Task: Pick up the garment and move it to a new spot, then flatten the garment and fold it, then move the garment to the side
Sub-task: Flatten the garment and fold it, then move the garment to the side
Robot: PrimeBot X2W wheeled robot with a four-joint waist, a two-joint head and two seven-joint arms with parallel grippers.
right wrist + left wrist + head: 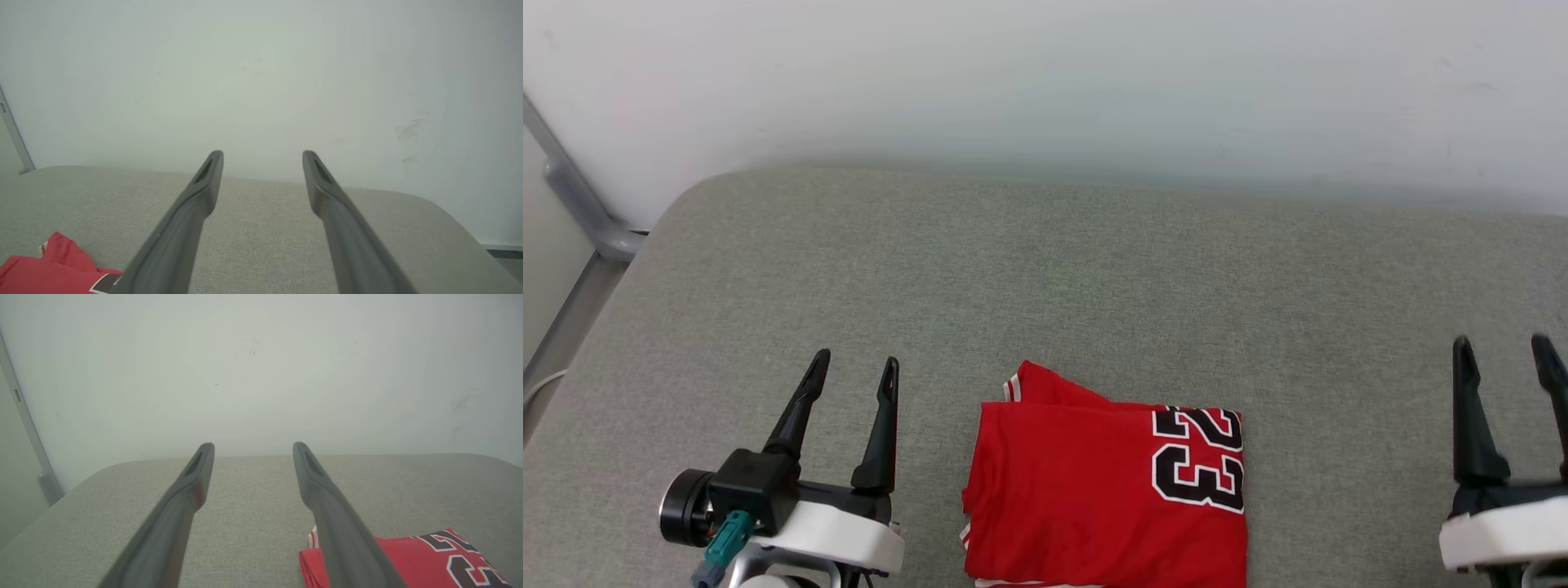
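The garment (1086, 490), a red jersey T-shirt with black-and-white block digits and striped trim at one edge, lies folded into a flat packet on the grey woven-fabric surface (1045, 269), at the near side and between the two arms. The left gripper (858, 358), two long dark fingers on a white wrist, stands just beside the packet's left edge. Its fingers are spread apart and nothing is between them. The right gripper (1502, 341), of the same build, is well apart from the packet's right edge, with its fingers likewise parted and empty.

So the left arm is clearly the nearer one. From it the packet lies to the inside (the left wrist view has the red cloth low on its right side, partly behind one finger). The packet seems wider than deep, but its near edge is cut by the picture's bottom, so I cannot be sure of the long axis. The folding looks done; moving the packet to the side probably remains.
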